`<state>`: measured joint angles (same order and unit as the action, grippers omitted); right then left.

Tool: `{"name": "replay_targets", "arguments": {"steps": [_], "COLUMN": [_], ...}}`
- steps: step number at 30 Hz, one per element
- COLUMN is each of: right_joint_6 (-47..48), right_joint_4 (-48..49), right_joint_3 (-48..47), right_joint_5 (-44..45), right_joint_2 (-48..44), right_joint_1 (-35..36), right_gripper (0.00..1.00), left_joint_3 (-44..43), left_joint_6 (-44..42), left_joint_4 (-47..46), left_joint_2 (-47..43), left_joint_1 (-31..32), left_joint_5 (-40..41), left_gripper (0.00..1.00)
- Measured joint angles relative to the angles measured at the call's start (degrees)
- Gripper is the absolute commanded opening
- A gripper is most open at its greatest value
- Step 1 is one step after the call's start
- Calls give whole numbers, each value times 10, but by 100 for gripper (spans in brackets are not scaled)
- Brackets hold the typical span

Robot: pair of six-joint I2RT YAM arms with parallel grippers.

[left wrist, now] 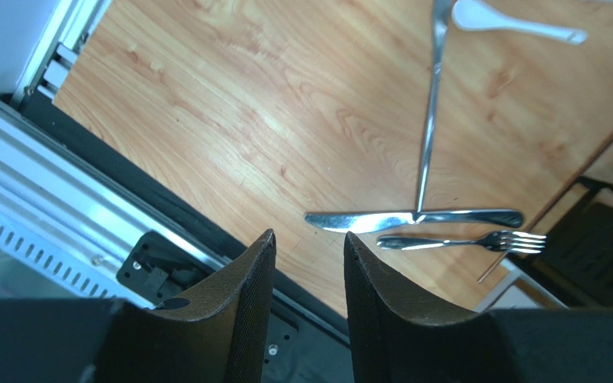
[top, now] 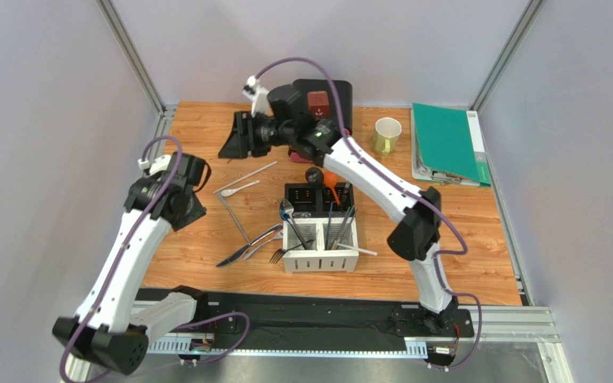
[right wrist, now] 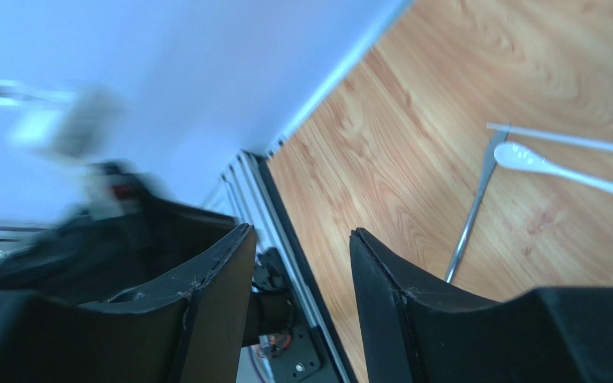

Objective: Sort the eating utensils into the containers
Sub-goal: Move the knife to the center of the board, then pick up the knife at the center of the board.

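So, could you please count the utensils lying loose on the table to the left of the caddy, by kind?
Knife: 1
Fork: 1
White plastic spoon: 1
Long silver utensil, kind unclear: 1
Thin pale stick: 1
Total: 5

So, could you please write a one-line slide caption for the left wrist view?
Left gripper, open and empty, with a knife, a fork and a white spoon on the wooden table beyond it.

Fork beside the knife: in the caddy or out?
Out. The fork lies flat on the table beside the knife, outside the caddy.
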<state>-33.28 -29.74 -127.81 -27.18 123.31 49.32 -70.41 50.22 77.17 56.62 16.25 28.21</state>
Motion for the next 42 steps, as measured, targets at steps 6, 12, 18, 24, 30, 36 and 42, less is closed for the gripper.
{"name": "replay_targets", "arguments": {"steps": [6, 12, 18, 24, 30, 36, 42], "right_joint_6": [-17, 2, 17, 27, 31, 31, 31], "right_joint_4": [0, -20, -44, -59, -68, -66, -66], "right_joint_3": [0, 85, 228, 330, 353, 368, 371], "right_joint_5": [5, 35, 52, 50, 44, 37, 31], "right_joint_2": [-114, -236, -336, -393, -414, -436, -439], "right_joint_1": [-50, -125, -194, -258, -291, -299, -311], "right_gripper": [53, 53, 53, 53, 53, 52, 52], "left_joint_3": [9, 8, -37, -83, -102, -108, -108], "left_joint_6": [-44, -87, -133, -164, -186, -200, -215], "left_joint_4": [-63, -137, -169, -171, -172, -170, -167], "left_joint_2": [146, 271, 422, 486, 525, 560, 565], "left_joint_1": [-37, -78, -77, -77, -77, -77, -77], "left_joint_5": [-61, -144, -192, -197, -196, -198, -205], "left_gripper": [45, 37, 36, 36, 30, 28, 28]}}
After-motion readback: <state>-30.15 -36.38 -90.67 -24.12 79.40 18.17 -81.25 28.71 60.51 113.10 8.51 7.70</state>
